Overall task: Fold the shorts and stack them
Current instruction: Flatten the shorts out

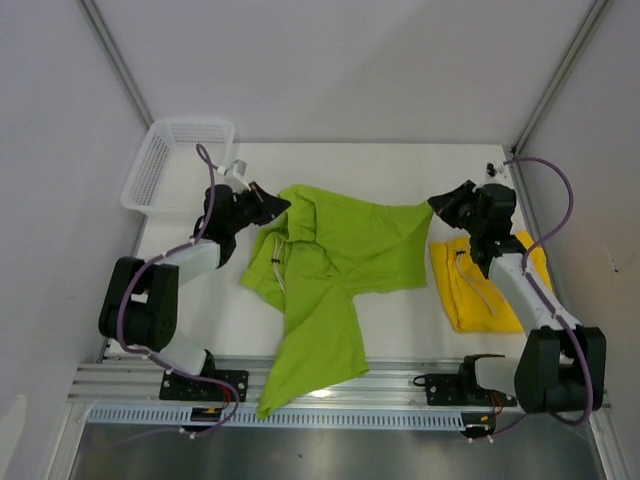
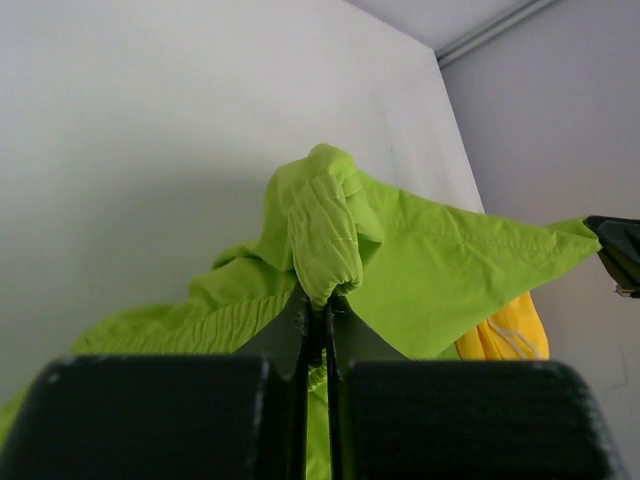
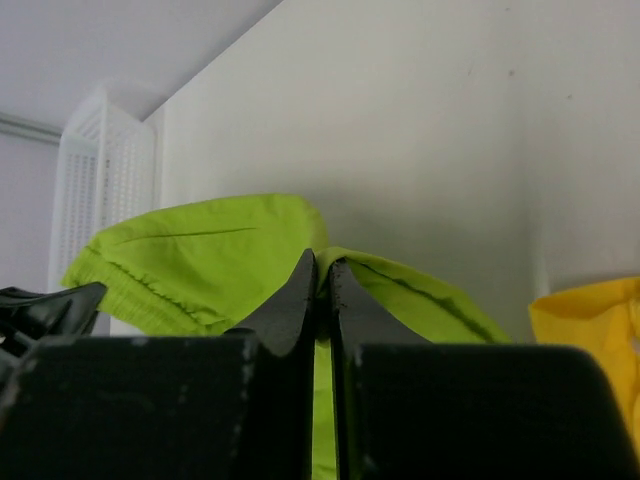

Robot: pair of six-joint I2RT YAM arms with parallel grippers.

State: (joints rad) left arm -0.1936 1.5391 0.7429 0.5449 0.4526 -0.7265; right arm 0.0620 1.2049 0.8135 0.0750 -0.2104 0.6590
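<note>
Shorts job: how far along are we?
Done: yellow shorts lie in a compact, seemingly folded shape at the right. In hand: left gripper and right gripper are both shut on the green shorts, holding them spread between them, with one leg trailing toward the near edge. Remaining: fold the green shorts, then stack the two.

The lime green shorts (image 1: 340,255) are thin matt cloth, creased, with a puckered hem (the yellow shorts (image 1: 475,290) look much alike). The basket (image 1: 165,160) is white plastic mesh. The table (image 1: 400,330) is smooth and matt. The left fingers (image 2: 288,335) are dull black. The rail (image 1: 390,395) is ribbed metal.
</note>
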